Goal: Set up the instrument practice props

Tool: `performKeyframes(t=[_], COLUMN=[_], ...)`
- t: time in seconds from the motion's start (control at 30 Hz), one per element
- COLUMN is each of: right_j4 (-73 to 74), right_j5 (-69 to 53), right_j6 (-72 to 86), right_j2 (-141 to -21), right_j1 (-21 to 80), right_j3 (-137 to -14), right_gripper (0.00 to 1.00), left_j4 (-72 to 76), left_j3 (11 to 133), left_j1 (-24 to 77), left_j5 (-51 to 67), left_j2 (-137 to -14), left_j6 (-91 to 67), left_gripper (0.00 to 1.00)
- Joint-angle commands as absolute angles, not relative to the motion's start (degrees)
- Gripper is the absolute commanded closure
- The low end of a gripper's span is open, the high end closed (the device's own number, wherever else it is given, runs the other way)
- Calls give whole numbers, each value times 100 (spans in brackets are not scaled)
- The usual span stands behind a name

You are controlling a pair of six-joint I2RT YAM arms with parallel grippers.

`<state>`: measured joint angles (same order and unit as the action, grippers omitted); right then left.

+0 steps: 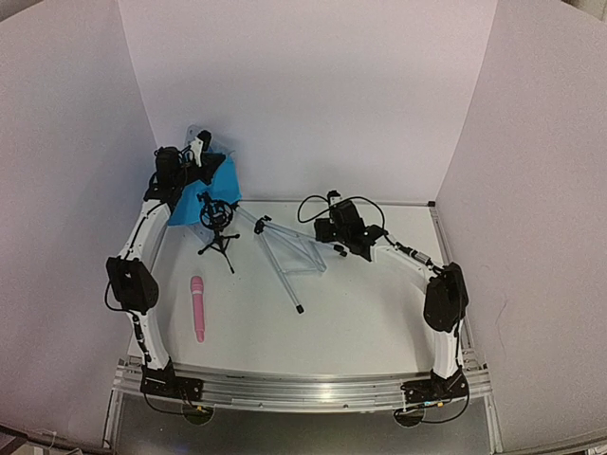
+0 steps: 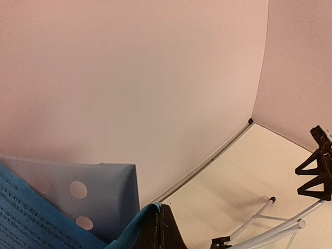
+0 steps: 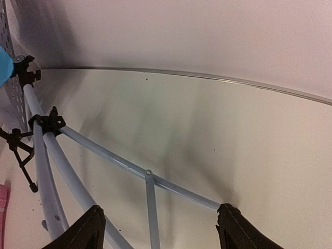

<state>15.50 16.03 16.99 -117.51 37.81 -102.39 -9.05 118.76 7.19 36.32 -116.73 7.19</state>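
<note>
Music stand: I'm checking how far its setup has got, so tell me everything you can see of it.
The music stand is not upright; it lies tilted at the far left of the table. Its pale-blue, translucent desk with round holes is raised near the back wall, blue sheet music against it; the shut left gripper seems to pinch the sheet music. Silver tube legs with black joints and feet splay toward the right gripper, whose open jaws straddle a thin strut.

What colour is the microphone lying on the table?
The microphone is pink; the top external view shows it best.
</note>
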Motion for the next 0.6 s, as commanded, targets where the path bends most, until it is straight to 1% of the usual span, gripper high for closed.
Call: performKeyframes(t=[0.0, 0.07, 0.13, 0.2, 0.3, 0.33, 0.43, 0.57], right_j4=[1645, 1686, 1715, 1745, 1767, 1780, 1810, 1854], right_j5=[1019, 938, 905, 842, 787, 777, 642, 428], right_j6=[1806, 1866, 1912, 1974, 2089, 2116, 2284, 2547], right_j2=[-11628, -11525, -11402, -11254, -10990, -10877, -10511, -9913], right_j1=[3771, 3713, 3653, 3568, 3423, 3366, 3123, 2623], right_j3=[-10788, -10841, -10848, -10822, -10703, -10636, -10378, -9748], right_gripper=[27, 27, 26, 26, 25, 25, 24, 23], left_j4=[-1254, -1431, -1552, -1645, -1819, -1937, -2387, -3079], left_j3=[11716, 11556, 11336, 11187, 11220, 11303, 11539, 11702], left_j1=[607, 565, 543, 538, 535, 532, 533, 533], left_j5=[3584, 3553, 3470, 3397, 3340, 3319, 3169, 2670], left_j2=[-11296, -11137, -10970, -10829, -10679, -10636, -10456, -10043], left_j6=[517, 560, 692, 806, 839, 855, 962, 1044], left_gripper=[100, 99, 92, 76, 48, 41, 24, 9])
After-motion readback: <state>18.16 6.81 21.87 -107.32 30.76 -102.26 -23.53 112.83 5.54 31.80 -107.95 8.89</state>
